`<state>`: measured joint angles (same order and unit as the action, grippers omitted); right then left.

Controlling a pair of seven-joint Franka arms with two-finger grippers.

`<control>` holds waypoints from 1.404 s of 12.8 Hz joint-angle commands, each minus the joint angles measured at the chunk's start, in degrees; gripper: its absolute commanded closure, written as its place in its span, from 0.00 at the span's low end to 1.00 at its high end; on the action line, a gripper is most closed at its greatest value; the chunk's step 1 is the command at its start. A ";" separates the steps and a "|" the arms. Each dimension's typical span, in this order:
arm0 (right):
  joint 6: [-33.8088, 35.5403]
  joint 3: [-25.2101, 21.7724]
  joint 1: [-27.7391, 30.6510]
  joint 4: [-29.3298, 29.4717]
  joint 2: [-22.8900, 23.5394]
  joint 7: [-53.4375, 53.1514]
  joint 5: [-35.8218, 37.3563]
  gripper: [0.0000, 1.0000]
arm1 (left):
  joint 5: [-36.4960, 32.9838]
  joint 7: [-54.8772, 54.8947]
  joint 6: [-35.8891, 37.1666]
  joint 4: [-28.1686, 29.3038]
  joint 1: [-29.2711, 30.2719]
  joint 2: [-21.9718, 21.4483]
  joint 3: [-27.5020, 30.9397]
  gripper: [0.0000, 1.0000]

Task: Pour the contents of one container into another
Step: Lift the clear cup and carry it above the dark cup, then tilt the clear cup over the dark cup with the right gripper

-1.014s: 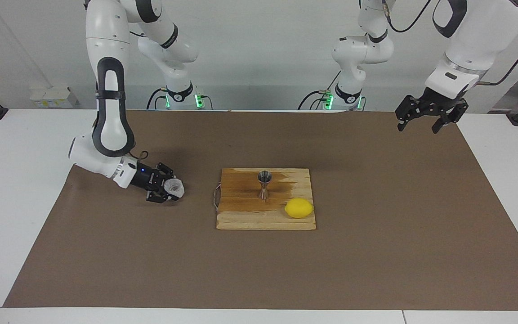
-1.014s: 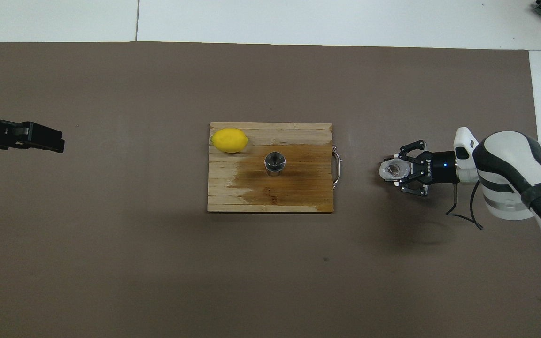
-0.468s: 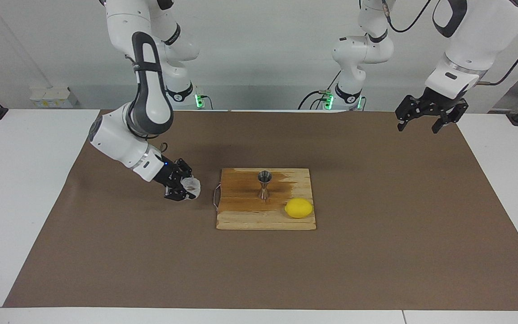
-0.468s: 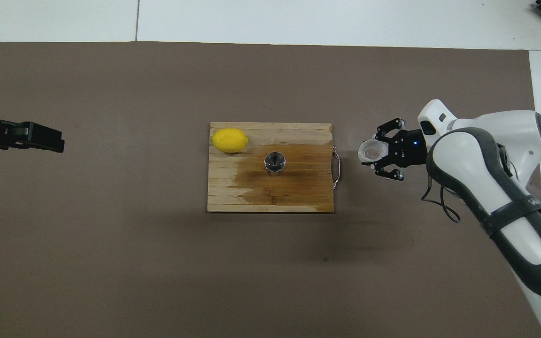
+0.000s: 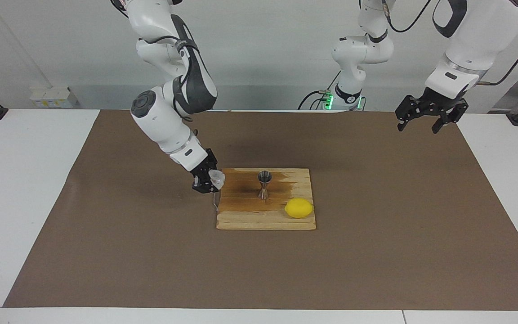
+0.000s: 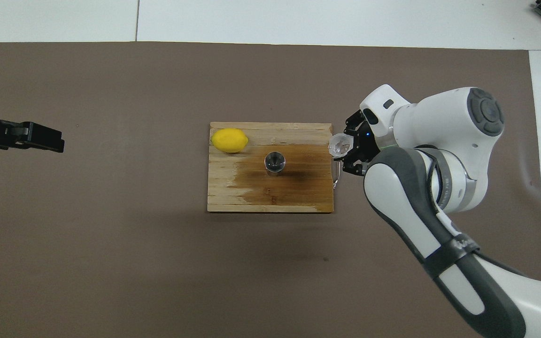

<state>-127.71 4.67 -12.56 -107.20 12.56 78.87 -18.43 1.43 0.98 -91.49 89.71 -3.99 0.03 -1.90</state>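
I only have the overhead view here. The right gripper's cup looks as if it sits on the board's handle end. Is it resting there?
Observer: No. The facing view shows the plastic cup held in the air by the right gripper, over the handle end of the cutting board.
Operator: How does its height compare with the jigger?
Observer: The cup hangs at about the level of the rim of the jigger, which stands upright on the board.
Operator: And the left gripper? I see only its tip.
Observer: The left gripper waits open, high over the brown mat at the left arm's end, holding nothing.
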 commanded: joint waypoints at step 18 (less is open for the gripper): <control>-2.02 0.08 -17.85 5.60 2.73 -26.38 49.96 1.00 | -0.73 0.78 0.17 1.78 0.21 -1.70 0.05 0.00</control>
<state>-128.97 4.75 -29.93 -102.00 14.94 55.95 27.55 1.43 0.98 -91.49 89.71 -3.99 0.03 -1.90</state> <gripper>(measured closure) 0.511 0.000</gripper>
